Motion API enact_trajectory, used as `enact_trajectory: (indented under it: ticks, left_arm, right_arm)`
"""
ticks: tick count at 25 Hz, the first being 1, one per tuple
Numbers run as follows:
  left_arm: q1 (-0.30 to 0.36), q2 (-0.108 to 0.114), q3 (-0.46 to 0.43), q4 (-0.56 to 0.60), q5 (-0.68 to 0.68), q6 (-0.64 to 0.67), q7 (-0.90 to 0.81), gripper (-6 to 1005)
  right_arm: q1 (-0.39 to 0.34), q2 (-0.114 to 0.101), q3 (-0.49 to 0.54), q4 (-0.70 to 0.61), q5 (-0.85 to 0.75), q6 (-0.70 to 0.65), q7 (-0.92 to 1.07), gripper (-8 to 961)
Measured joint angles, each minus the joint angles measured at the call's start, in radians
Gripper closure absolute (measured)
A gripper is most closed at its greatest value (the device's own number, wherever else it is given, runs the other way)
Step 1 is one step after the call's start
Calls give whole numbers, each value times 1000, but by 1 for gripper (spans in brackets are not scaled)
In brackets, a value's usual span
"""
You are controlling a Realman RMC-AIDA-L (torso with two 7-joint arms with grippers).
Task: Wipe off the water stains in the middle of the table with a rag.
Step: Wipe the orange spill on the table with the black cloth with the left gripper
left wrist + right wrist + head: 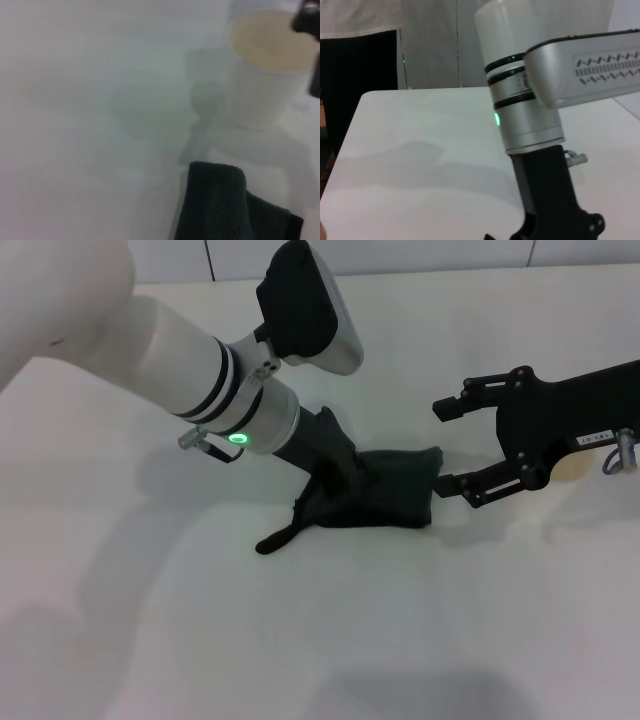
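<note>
The dark green-black rag (385, 495) lies bunched on the white table (300, 640) near its middle, with a thin tail (275, 538) trailing toward me. My left gripper (342, 483) reaches down from the upper left, shut on the rag, with cloth gathered around its fingers. A corner of the rag (220, 205) shows in the left wrist view. My right gripper (452, 445) hovers just right of the rag, open and empty. No orange water stain shows in any view. The right wrist view shows my left arm's wrist (530, 115) above the table (420, 150).
A white paper cup (265, 75) holding orange-tan liquid stands beyond the rag, right beside the right gripper; in the head view only a sliver of the cup (577, 468) shows behind that arm. The table's far edge (450, 270) runs along the back.
</note>
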Motion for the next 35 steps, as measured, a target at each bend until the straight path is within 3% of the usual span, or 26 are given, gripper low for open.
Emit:
enact_trajectory:
  ticks: [10,18,28,35]
  left_arm:
    - [-17,4,-53,-55,-2,-92,29,963]
    - [1,5,-29,-12,-79,31,92,963]
    - [69,6,-25,104,-76,155,104,964]
    - [84,2,47,126,-100,170,117,964]
  right_arm:
    - [-4,0,-11,1,10,4,-11,93]
    - [-9,-9,3,2,0,20,-13,93]
    - [-18,-36,87,6,-40,7,-5,94]
    - [-18,-36,82,2,-71,-14,9,94]
